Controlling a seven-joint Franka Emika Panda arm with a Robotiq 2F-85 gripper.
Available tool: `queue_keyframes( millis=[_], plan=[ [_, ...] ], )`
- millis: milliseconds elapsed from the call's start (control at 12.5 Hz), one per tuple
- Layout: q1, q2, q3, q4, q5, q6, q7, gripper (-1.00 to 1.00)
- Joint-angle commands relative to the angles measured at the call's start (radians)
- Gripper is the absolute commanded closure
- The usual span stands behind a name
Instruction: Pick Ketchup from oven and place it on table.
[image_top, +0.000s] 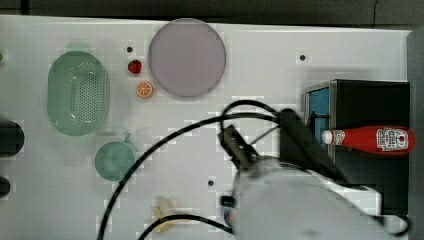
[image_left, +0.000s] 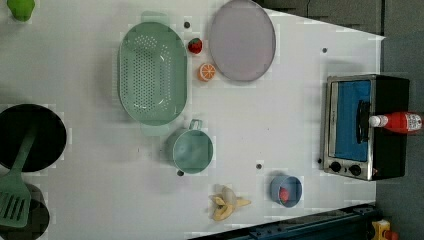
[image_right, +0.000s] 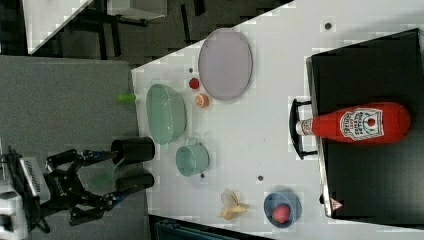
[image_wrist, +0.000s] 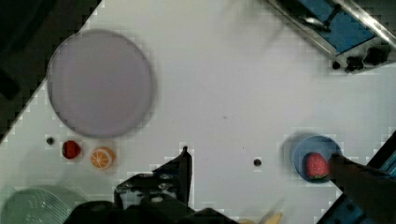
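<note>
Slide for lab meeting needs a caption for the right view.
Ketchup lies atop the oven; open gripper waits off the table.

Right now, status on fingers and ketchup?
Gripper open, empty, clear of oven. Ketchup lying on oven top, untouched. Nothing blocking.

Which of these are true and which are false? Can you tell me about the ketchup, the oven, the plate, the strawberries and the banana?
1. The Ketchup lies on its side on top of the oven. True.
2. The oven door is wide open. False: the blue glass door is shut.
3. The lilac plate is full of fruit. False: it is bare; a strawberry and an orange slice lie beside it on the table.
4. A strawberry sits in the small blue bowl. True.
5. The banana is inside the green colander. False: it lies on the table.
</note>
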Motion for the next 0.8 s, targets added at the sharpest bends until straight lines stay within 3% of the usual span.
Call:
queue_keyframes(
  millis=[80, 800],
  plan=[
    [-0.030, 0.074, -0.086, -0.021, 0.005, 0.007, 0.041, -1.00],
    [-0.061, 0.315, -0.408, -0.012, 0.005, 0.355, 0.041, -1.00]
  ],
)
